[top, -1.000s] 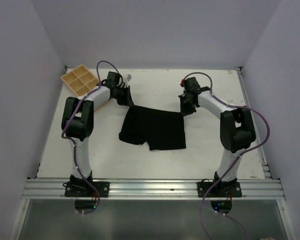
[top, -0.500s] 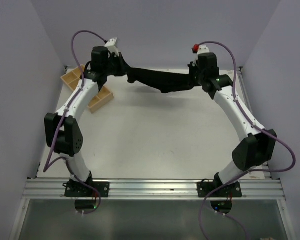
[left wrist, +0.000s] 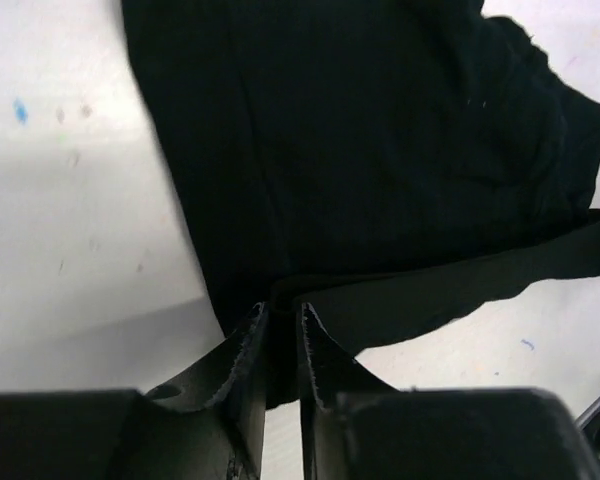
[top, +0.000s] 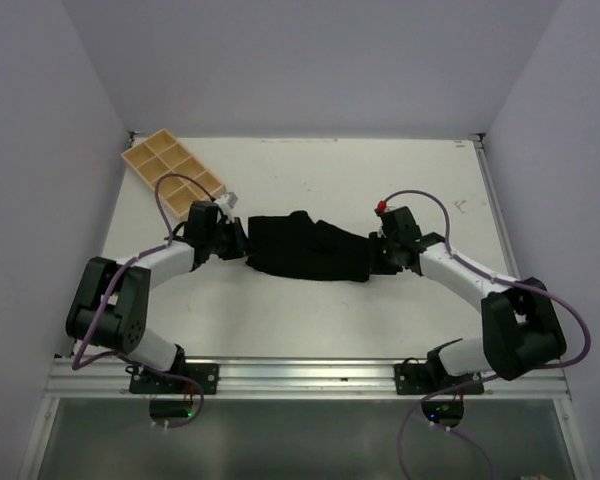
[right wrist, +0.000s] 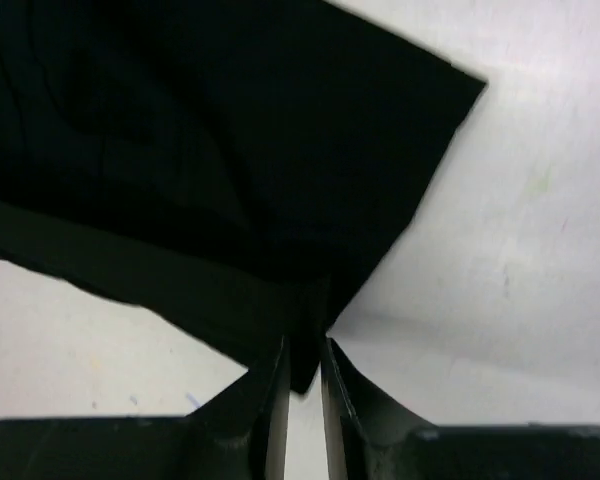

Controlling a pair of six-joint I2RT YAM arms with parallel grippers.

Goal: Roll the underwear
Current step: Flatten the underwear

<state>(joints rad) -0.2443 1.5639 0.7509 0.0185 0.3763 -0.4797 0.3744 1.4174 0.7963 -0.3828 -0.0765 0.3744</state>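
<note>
The black underwear (top: 308,250) lies stretched sideways on the white table, bunched in the middle, between my two grippers. My left gripper (top: 236,240) is just opening at its left edge; in the left wrist view the fingers (left wrist: 282,330) are slightly apart around a fold of the cloth (left wrist: 380,180). My right gripper (top: 377,255) is just opening at the right edge; in the right wrist view its fingers (right wrist: 302,365) are slightly apart at a corner of the fabric (right wrist: 210,150). Both grippers are low at the table surface.
A tan compartment tray (top: 173,171) lies at the back left of the table, just behind the left arm. The table's right edge rail (top: 500,215) runs along the right. A metal rail (top: 300,375) crosses the front by the arm bases.
Both grippers have brought the underwear down from high at the back of the table to the table surface in the middle, nearer the bases. The tray now shows fully.
</note>
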